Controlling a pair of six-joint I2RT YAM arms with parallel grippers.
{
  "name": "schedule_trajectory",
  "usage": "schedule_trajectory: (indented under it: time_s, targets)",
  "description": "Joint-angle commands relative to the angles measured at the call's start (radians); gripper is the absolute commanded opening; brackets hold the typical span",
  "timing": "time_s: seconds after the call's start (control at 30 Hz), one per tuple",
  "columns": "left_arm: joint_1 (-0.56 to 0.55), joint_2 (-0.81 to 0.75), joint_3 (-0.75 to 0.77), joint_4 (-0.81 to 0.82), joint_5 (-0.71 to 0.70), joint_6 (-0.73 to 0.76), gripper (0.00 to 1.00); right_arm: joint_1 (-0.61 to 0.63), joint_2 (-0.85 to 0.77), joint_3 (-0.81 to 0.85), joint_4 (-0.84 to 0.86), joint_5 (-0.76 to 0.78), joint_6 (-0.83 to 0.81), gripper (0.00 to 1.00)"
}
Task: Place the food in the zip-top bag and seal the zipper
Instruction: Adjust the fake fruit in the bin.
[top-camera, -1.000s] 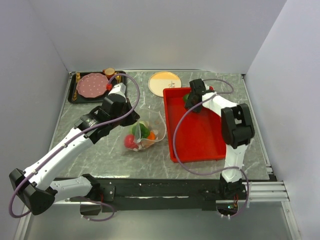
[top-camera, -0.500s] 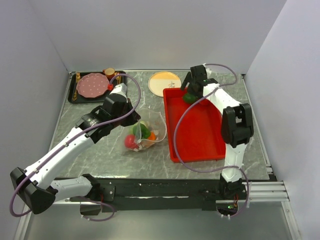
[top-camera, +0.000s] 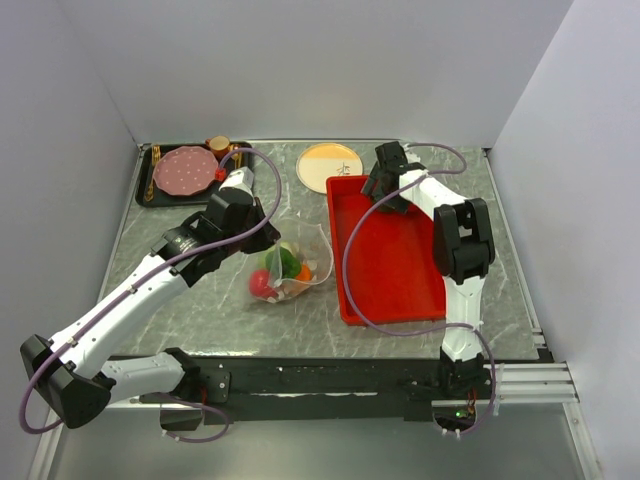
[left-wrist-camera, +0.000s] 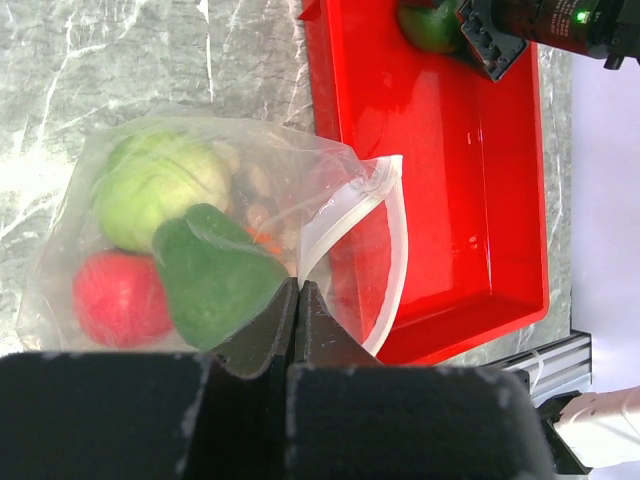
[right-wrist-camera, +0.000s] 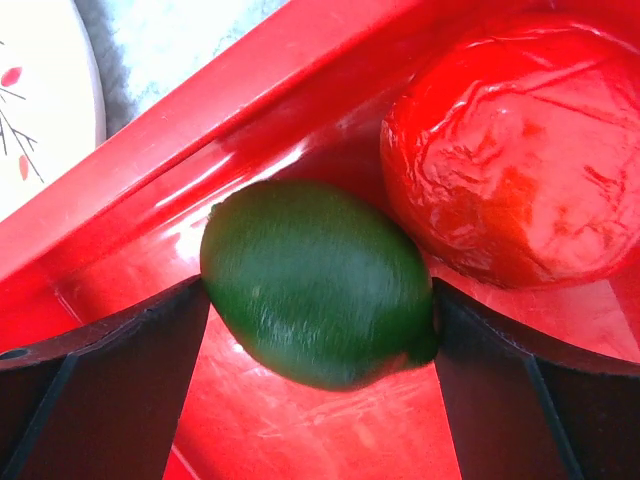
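Overhead view of a grey marbled table with two robot arms reaching out from its near edge. Only this view takes in the whole layout: a zip-top bag lies near the middle, a red tray sits just to its right, a pale plate lies beyond the tray's far left corner, and a black tray holding a pink plate sits at the far left.

The left wrist camera adds what is in the bag. The bag is clear and crinkled. Inside it are a light green ball, a dark green piece, a red ball and a sliver of orange (mostly hidden behind the others). The zipper is a whitish strip curving in an open loop at the bag's mouth, toward the red tray. The left gripper is pinched closed on the bag's edge beside that strip.

The right wrist camera adds a close look at the tray's far corner. A dark green fruit, smooth and oval, sits between the fingers of the right gripper, which press against both of its sides. A glossy red fruit lies just beside it, against the tray wall.
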Motion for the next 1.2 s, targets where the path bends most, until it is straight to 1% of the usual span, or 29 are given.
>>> schedule_trajectory:
  time_s: [0.0,0.07,0.17,0.2,0.23,0.3,0.33,0.43,0.47,0.53,0.6,0.63,0.67,0.73,0.77,0.9,1.07,1.17]
  targets:
    - [0.002,-0.011,0.029,0.013,-0.013,0.019,0.01,-0.007,-0.032,0.004,0.048,0.044,0.023,0.95]
    - [0.002,-0.013,0.031,0.007,-0.021,0.019,0.01,-0.009,-0.056,-0.012,0.062,0.044,0.029,0.96]
    - [0.003,-0.022,0.02,0.005,-0.025,0.014,0.01,-0.007,-0.016,0.06,0.004,0.04,0.017,0.96]
    - [0.002,-0.025,0.012,0.01,-0.025,0.013,0.01,-0.007,0.004,0.071,-0.004,0.039,0.012,0.94]
    - [0.002,-0.027,0.008,0.011,-0.022,0.013,0.01,-0.009,0.009,0.074,-0.005,0.036,0.006,0.88]
    - [0.002,-0.03,0.004,0.011,-0.021,0.011,0.01,-0.009,0.003,0.062,0.005,0.027,-0.009,0.86]
    - [0.002,-0.028,0.003,0.011,-0.021,0.01,0.01,-0.009,-0.003,0.048,0.018,0.018,-0.015,0.81]
    - [0.002,-0.022,0.006,0.016,-0.015,0.013,0.01,-0.009,-0.031,0.005,0.05,-0.007,-0.034,0.73]
    - [0.002,-0.021,0.006,0.019,-0.011,0.013,0.01,-0.009,-0.034,-0.007,0.053,-0.01,-0.04,0.73]
    - [0.002,-0.013,0.012,0.019,-0.002,0.016,0.01,-0.009,-0.034,-0.007,0.052,-0.018,-0.054,0.64]
    - [0.002,-0.008,0.015,0.018,-0.001,0.017,0.01,-0.009,-0.039,-0.01,0.039,-0.036,-0.063,0.62]
    - [0.002,-0.008,0.014,0.018,-0.002,0.016,0.01,-0.009,-0.046,-0.021,0.044,-0.047,-0.069,0.57]
    - [0.002,-0.01,0.012,0.018,-0.004,0.013,0.01,-0.006,-0.057,-0.055,0.051,-0.053,-0.072,0.56]
    - [0.002,-0.018,0.001,0.025,-0.001,0.01,0.01,-0.004,-0.112,-0.105,0.081,-0.07,-0.071,0.56]
    - [0.003,-0.019,0.0,0.03,0.002,0.008,0.01,-0.001,-0.135,-0.168,0.099,-0.073,-0.071,0.56]
    - [0.002,-0.013,0.001,0.028,0.002,0.01,0.01,0.01,-0.279,-0.323,0.162,-0.091,-0.072,0.57]
    - [0.003,0.002,0.004,0.047,0.019,0.014,0.01,0.037,-0.385,-0.496,0.185,-0.14,-0.095,0.63]
    - [0.003,0.013,0.001,0.057,0.027,0.011,0.01,0.074,-0.43,-0.555,0.174,-0.145,-0.098,0.67]
